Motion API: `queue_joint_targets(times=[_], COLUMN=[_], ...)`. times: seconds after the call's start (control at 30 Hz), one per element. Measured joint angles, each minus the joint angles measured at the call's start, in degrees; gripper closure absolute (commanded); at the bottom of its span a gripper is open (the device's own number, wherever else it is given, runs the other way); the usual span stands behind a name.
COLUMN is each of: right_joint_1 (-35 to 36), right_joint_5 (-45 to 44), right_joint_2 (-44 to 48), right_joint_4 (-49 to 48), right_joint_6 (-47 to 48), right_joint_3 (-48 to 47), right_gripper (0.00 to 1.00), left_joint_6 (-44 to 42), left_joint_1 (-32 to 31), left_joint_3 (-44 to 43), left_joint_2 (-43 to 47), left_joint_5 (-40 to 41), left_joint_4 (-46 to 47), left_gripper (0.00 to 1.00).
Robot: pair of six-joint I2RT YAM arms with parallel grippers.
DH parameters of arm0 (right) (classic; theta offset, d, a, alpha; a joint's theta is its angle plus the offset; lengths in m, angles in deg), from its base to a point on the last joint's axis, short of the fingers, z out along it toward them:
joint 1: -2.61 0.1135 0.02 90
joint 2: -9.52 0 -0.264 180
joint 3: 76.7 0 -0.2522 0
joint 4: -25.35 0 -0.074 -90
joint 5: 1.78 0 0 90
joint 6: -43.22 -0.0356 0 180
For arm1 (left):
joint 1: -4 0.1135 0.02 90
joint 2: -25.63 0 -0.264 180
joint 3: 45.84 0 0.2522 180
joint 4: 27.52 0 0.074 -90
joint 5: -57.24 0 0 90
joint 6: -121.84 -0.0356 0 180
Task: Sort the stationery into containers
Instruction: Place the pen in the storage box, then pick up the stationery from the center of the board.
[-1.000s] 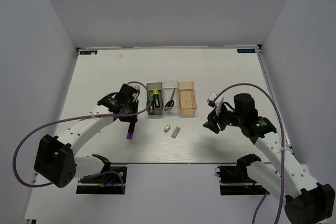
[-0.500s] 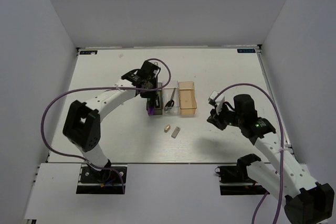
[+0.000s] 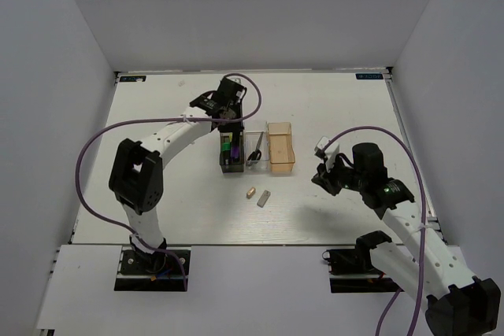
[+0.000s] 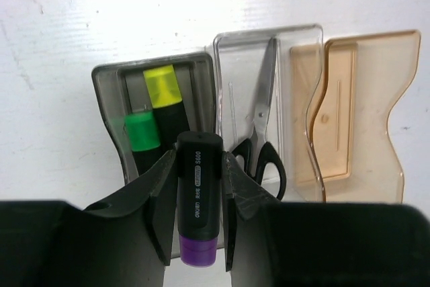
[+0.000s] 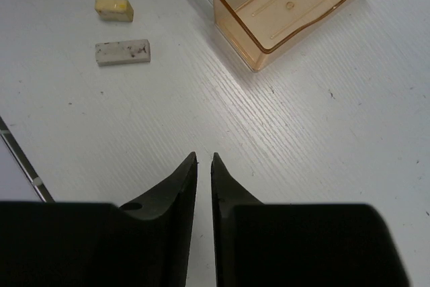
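The right pincer [image 5: 203,157] hangs low over bare tabletop [image 3: 157,194]. Its two dark, tapered fingers are pressed almost together with only a thin slit between the tips, and nothing is in them. The tabletop is white, with a fine wood-like grain that shows in the right wrist view.

To the left of the pincer lie two tiny rectangular blocks, close together but apart. The tan block [image 5: 113,9] is smooth and pale yellowish. The grey block [image 5: 122,52] is longer, dull, and smudged with dark specks.

Beyond them, three small open-top plastic bins stand side by side in a row with their long walls together. The orange bin [image 5: 282,1] is on the right, translucent and glossy with rounded corners, and nothing lies in it. The clear bin [image 4: 235,99] is in the middle and holds scissors [image 4: 259,126] with metal blades and black looped handles. The grey bin [image 4: 107,105] on the left is smoky. A yellow marker [image 4: 163,89] and a green marker [image 4: 142,132] lie in it together, both black barrels with coloured caps.

Farthest out, the left pincer [image 4: 197,166] reaches in over the grey bin. It pinches the purple marker [image 4: 198,193] by its round black barrel, with the black end toward the wrist camera and the purple cap toward the bin. I cannot tell whether that end touches anything inside.
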Motion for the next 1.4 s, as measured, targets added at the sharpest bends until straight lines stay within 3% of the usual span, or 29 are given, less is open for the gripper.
queue_joint_targets(times=[0.07, 0.13, 0.17, 0.2, 0.23, 0.27, 0.3, 0.53, 0.57, 0.6, 0.63, 0.67, 0.7, 0.83, 0.87, 0.9, 0.93, 0.97, 1.07, 1.2, 1.27, 1.3, 1.33, 1.4], right_joint_1=[-0.11, -0.15, -0.17, -0.20, -0.20, -0.22, -0.26, -1.16, -1.25, -1.27, -1.31, -1.31, -1.31, -1.31, -1.25, -1.22, -1.07, -0.79, 1.11, 5.33, 7.69, 9.05, 10.34, 13.49], right_joint_5=[0.07, 0.11, 0.17, 0.26, 0.39, 0.46, 0.48, 1.09, 1.44, 1.62, 1.81, 2.25, 2.91, 9.03, 11.78, 14.67, 17.75, 20.44, 25.03, 24.28, 22.67, 21.73, 20.68, 18.53], right_joint_2=[0.00, -0.09, -0.20, -0.33, -0.46, -0.52, -0.57, -0.13, -0.02, 0.13, 0.17, 0.15, 0.15, 0.02, -0.37, -1.03, -2.21, -3.67, -10.03, -20.33, -24.70, -26.34, -27.76, -30.14], right_joint_4=[-0.02, -0.17, -0.28, -0.37, -0.39, -0.37, -0.35, -0.35, -0.39, -0.39, -0.39, -0.44, -0.35, 0.70, 1.09, 2.21, 3.93, 5.68, 11.67, 16.46, 17.03, 16.92, 16.63, 15.39], right_joint_6=[-0.07, -0.28, -0.37, -0.09, -0.15, -0.17, -0.02, 0.44, 0.44, 0.63, 0.92, 1.27, 1.38, 5.16, 7.98, 11.34, 15.80, 20.72, 37.31, 52.78, 57.53, 59.14, 60.43, 61.81], right_joint_3=[0.02, 0.09, 0.13, 0.13, 0.15, 0.15, 0.15, 0.22, 0.22, 0.22, 0.24, 0.24, 0.24, 0.46, 0.72, 0.92, 1.22, 1.60, 2.14, 0.26, -2.23, -3.67, -5.11, -7.82], right_gripper=[0.79, 0.59, 0.50, 0.33, 0.25, 0.15, 0.10, 0.12, 0.23, 0.41, 0.81, 0.98, 1.00, 1.00, 0.80, 0.67, 0.58, 0.46, 0.40, 0.40, 0.42, 0.44, 0.46, 0.51], left_joint_6=[0.04, 0.02, 0.02, 0.02, 0.02, 0.02, 0.04, -0.02, -0.04, -0.15, -0.35, -0.52, -0.74, -3.02, -3.72, -4.39, -4.83, -5.53, -5.01, -2.73, -1.79, -1.33, -0.83, -0.07], left_joint_1=[0.37, 0.85, 1.01, 1.14, 1.29, 1.46, 1.60, 1.62, 1.62, 1.62, 1.53, 1.33, 1.29, -1.33, -2.86, -4.92, -6.97, -8.79, -12.66, -11.08, -9.99, -9.60, -9.35, -9.18], left_joint_3=[-1.64, -3.74, -4.66, -5.33, -5.55, -5.55, -5.55, -3.80, -3.74, -3.69, -3.52, -3.15, -2.82, 2.99, 5.16, 8.07, 11.34, 14.80, 28.37, 43.04, 46.69, 48.04, 48.96, 50.38], left_joint_2=[-1.03, -2.56, -3.43, -4.24, -4.83, -5.25, -5.64, -5.86, -5.79, -5.62, -5.27, -4.61, -3.98, 4.15, 7.17, 10.51, 14.19, 17.66, 30.47, 48.19, 55.32, 58.86, 61.42, 65.99], left_joint_5=[0.11, 0.46, 0.68, 0.98, 1.27, 1.49, 1.66, 2.38, 2.36, 2.34, 2.32, 2.29, 2.27, 1.53, 1.40, 1.33, 1.22, 0.81, -0.66, -0.24, -0.02, 0.13, 0.26, 1.11], left_joint_4=[-0.24, -0.70, -0.72, -0.76, -0.79, -1.07, -1.53, -1.95, -2.05, -2.10, -2.10, -1.99, -1.86, -1.60, -2.25, -2.16, -2.25, -2.40, -4.28, -8.04, -9.81, -10.45, -10.95, -11.65], left_gripper=[1.00, 0.97, 0.84, 0.79, 0.73, 0.58, 0.55, 0.45, 0.45, 0.51, 0.60, 0.75, 0.99, 1.00, 0.93, 0.80, 0.41, 0.33, 0.12, 0.10, 0.16, 0.23, 0.46, 0.62])
